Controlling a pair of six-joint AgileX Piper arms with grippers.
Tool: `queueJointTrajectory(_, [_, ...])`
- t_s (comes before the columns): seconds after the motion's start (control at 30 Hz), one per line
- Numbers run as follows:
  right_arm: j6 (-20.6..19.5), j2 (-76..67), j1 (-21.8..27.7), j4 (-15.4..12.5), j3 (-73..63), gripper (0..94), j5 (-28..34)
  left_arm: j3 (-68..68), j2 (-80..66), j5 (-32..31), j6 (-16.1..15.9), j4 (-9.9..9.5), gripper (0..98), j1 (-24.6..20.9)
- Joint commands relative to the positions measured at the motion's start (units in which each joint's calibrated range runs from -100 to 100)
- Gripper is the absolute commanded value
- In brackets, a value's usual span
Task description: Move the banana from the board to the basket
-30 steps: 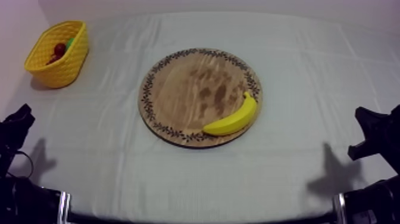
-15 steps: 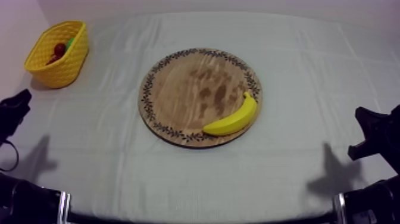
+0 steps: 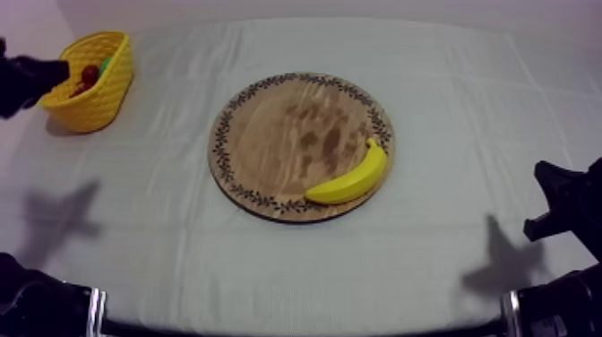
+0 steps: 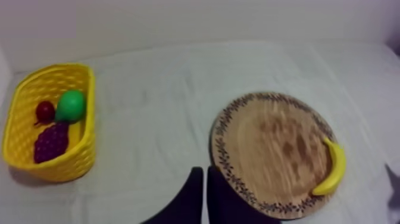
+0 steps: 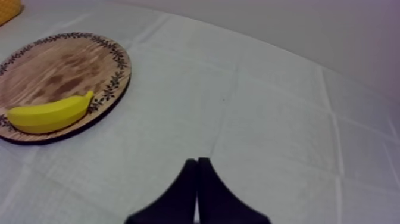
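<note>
the banana lay at the edge of the board, well apart from the basket — left gripper and right gripper were clenched, empty.

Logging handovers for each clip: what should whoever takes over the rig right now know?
Left gripper shut, empty, near the basket.
Right gripper shut, empty, low at its own side.
Banana lies at the board's edge, untouched.
The basket holds a pear, grapes and a small red fruit.
Done: nothing yet.
Left: grasp the banana, carry it into the basket.
</note>
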Motion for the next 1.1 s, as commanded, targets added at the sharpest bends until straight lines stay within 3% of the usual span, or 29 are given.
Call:
queueJointTrajectory(0.0, [0.0,0.03,0.01,0.0,-0.03,0.2,-0.01,-9.29,10.56,2.55,-0.31,0.04,1.0,2.94])
queueJointTrajectory(0.7, [0.0,0.03,0.01,0.0,-0.03,0.2,-0.01,-43.09,51.03,19.37,-0.33,1.58,1.3,16.77])
queueJointTrajectory(1.07, [0.0,0.03,0.01,0.0,-0.03,0.2,-0.01,-58.42,67.54,23.74,0.77,5.18,0.3,19.88])
